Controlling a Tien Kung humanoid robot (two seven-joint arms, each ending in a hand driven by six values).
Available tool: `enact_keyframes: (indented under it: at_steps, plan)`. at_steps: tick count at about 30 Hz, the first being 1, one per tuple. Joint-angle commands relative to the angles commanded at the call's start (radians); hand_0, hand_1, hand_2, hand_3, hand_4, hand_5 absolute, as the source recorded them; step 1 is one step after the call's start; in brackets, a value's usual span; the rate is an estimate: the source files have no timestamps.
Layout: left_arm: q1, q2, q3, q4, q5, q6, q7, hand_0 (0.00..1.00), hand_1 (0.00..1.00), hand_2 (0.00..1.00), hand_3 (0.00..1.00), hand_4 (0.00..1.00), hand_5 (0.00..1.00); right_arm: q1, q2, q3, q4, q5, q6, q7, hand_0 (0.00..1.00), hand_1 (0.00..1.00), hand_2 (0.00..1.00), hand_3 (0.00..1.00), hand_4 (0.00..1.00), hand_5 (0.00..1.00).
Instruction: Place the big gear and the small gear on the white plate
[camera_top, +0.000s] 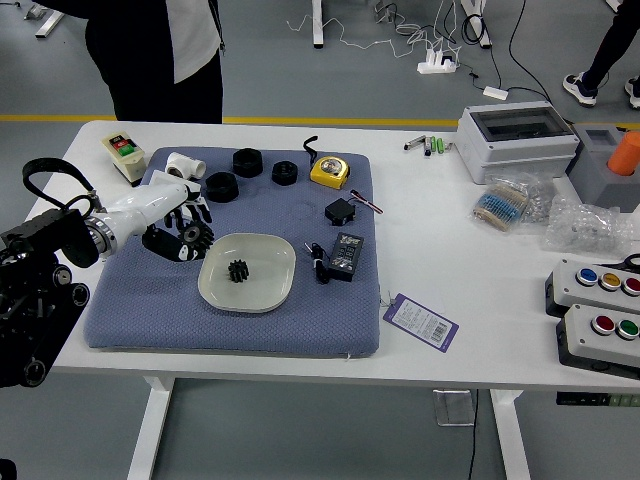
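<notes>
Left robot hand (173, 238) grasping big gear (197, 237), fingers around it, held just off the white plate's (268, 287) rim at ten o'clock, presumably to bring it in over the edge. Small gear (238, 271) on plate, a bit toward nine o'clock from centre; leaves more bare room at three o'clock, likely best spot for the big one. Plate sits flat on blue mat (300, 335), good steady base. Person (165, 60) stands at eleven o'clock, hands out of view.

Bright, diffuse light over the white table (430, 260), faint soft shadows, small details slightly blurred.
</notes>
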Motion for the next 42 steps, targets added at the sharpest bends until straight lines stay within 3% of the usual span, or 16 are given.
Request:
enact_keyframes:
  at_steps: [4, 10, 15, 30, 42]
  plan:
    - [-0.002, -0.008, 0.037, -0.026, 0.000, -0.004, 0.000, 0.364, 0.423, 0.483, 0.565, 0.790, 0.025, 0.001, 0.000, 0.000, 0.000, 0.000, -0.001, 0.000, 0.660, 0.675, 0.739, 0.567, 0.789, 0.677]
    - [-0.026, -0.049, 0.105, -0.004, 0.000, 0.013, -0.004, 0.367, 0.435, 0.494, 0.568, 0.799, 0.027, 0.005, -0.002, -0.002, 0.000, -0.001, -0.002, 0.002, 0.660, 0.674, 0.739, 0.567, 0.790, 0.675]
    - [-0.030, -0.068, 0.150, -0.003, 0.000, 0.019, 0.000, 0.367, 0.446, 0.504, 0.570, 0.807, 0.029, 0.006, -0.003, 0.001, 0.001, -0.001, -0.003, 0.003, 0.660, 0.674, 0.739, 0.567, 0.789, 0.676]
    - [-0.041, -0.081, 0.240, 0.035, 0.000, 0.037, 0.016, 0.386, 0.499, 0.538, 0.576, 0.818, 0.037, 0.006, -0.003, -0.006, 0.000, 0.004, -0.004, 0.004, 0.660, 0.674, 0.738, 0.567, 0.790, 0.676]
    - [-0.039, -0.091, 0.217, 0.118, 0.000, 0.051, 0.025, 0.397, 0.528, 0.574, 0.631, 0.838, 0.055, -0.001, -0.001, -0.011, 0.001, 0.006, -0.004, 0.005, 0.660, 0.675, 0.739, 0.567, 0.790, 0.674]
